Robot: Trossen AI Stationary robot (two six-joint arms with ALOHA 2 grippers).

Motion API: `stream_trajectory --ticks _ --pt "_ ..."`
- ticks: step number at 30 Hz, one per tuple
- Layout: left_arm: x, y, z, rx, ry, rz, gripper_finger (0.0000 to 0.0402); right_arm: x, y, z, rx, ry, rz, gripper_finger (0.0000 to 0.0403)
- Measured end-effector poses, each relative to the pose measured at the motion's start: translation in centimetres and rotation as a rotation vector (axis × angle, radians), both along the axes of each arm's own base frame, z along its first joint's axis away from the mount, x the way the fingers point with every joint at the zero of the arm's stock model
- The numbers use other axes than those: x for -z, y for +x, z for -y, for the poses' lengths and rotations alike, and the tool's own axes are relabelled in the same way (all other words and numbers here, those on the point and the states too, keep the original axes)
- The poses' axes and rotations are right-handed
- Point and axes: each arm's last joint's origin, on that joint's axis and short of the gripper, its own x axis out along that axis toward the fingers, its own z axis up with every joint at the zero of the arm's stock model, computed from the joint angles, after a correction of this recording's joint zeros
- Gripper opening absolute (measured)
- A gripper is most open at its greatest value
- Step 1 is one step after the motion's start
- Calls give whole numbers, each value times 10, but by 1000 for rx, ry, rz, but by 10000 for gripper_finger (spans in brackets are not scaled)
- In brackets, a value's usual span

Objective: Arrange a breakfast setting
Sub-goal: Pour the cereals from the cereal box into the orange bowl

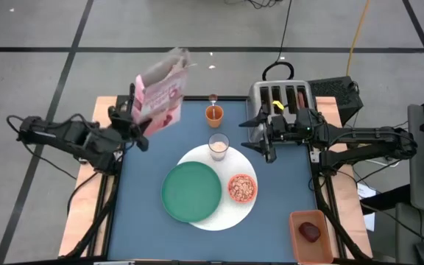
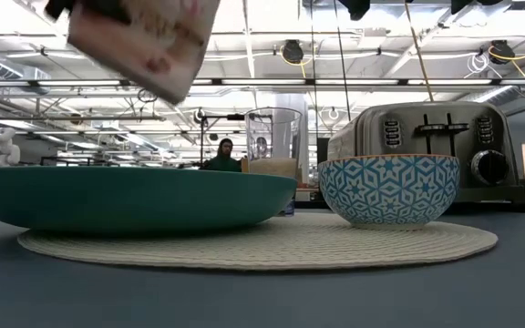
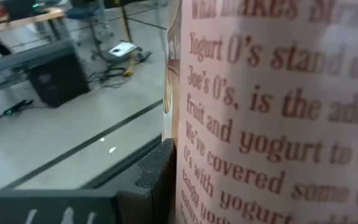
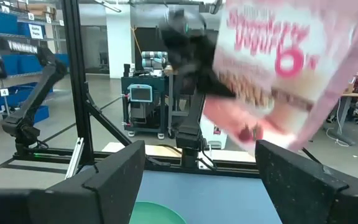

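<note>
Left gripper: I have it clamped on the pink cereal bag, held up in the air over the table's far-left corner. Left wrist view is filled w/ the bag's printed panel against one dark finger.

Bag: tilted, open top pointing up and toward the far edge, bottom end down by the gripper. Long axis runs on a slant from the gripper away from the plates.

Right gripper: I'm holding it idle in front of the toaster, jaws apart, nothing between them. Its wrist cam looks across the blue table at the bag.

Setting: big white plate sits mid-table; green plate on its left part, blue-and-white bowl w/ cereal on its right part. Glass of milk at the white plate's far rim; orange cup just beyond it.

Key relation: bowl lies to the right of and nearer than the bag, w/ glass and cup between the two. Left arm is the one w/ the bag; right arm is closer to the bowl.

My read: cereal already in the bowl, so I judge next is setting the bag down upright, clear of glass and cup.

Risk: tilted open bag could spill; low swing could clip the glass.
</note>
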Motion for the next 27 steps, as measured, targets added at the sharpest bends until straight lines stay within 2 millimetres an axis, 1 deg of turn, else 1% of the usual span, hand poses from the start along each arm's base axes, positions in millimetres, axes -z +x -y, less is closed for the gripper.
stream_trajectory --ticks 3,5,9,14,18,23,27 --pt "42 -7 -2 -35 7 20 142 0 0 0 0 0 0 299" --pt "65 -10 -4 -74 21 50 142 0 0 0 0 0 0 299" --pt "105 -13 -8 -129 20 125 142 0 0 1 6 -10 -2 299" --pt "148 -12 -16 -185 28 145 142 2 0 5 22 -5 -18 299" --pt "173 -13 -25 -259 42 175 142 3 -1 10 42 -2 -32 299" --pt "193 -19 -41 -361 94 230 143 7 -2 17 75 4 -66 299" --pt "195 -20 -51 -375 90 185 143 8 -3 23 102 7 -74 299"
